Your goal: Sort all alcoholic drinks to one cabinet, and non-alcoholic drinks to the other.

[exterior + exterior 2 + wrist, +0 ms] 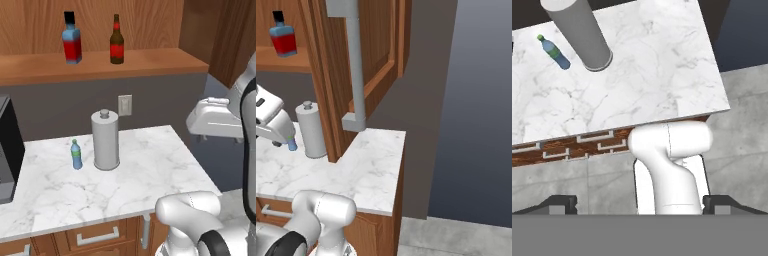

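Blue squarish bottle (72, 41) and dark-brown long-necked bottle (117, 42) stood upright side by side, apart, on the cabinet shelf (150, 61) at the far wall. Small light-blue bottle (76, 155) stood on the marble counter (150, 165), just left of the paper-towel roll (105, 140). Gripper (640, 204) hung out past the counter's near edge above the floor, jaws wide apart, nothing between them as far as the hand view showed.
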